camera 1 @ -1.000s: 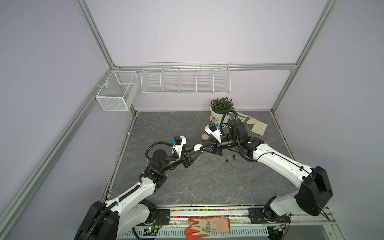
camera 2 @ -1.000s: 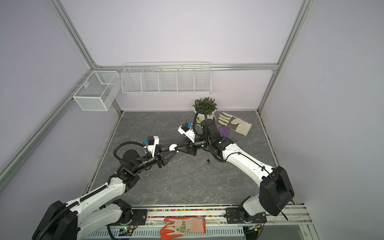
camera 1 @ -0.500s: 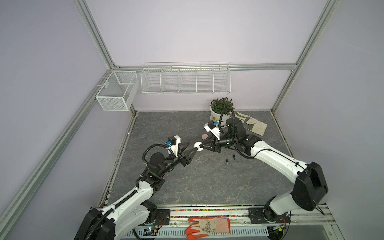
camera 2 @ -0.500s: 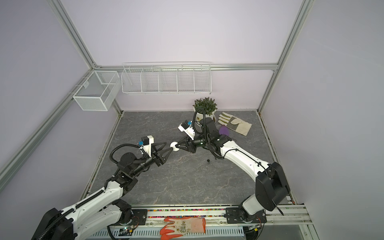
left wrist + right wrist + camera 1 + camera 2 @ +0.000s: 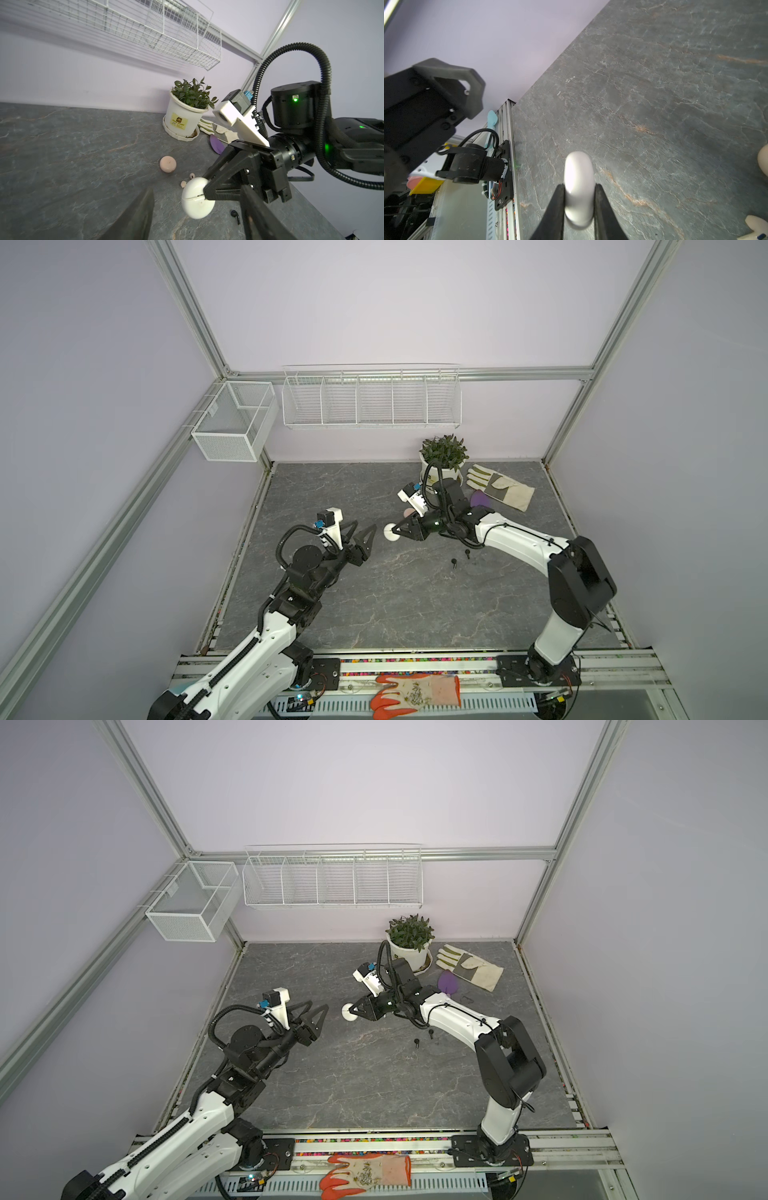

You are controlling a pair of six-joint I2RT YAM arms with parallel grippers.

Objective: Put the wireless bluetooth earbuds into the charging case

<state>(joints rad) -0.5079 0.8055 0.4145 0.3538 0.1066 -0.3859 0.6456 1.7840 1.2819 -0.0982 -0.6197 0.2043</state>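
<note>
Both top views look steeply down from above the rail at frame bottom onto the whole tabletop. The close wrist cameras face each other, sharing the white case.

Cut off by the right wrist view's edge: pinkish case, whitish earbud; too small for detail: black earbud.
</note>
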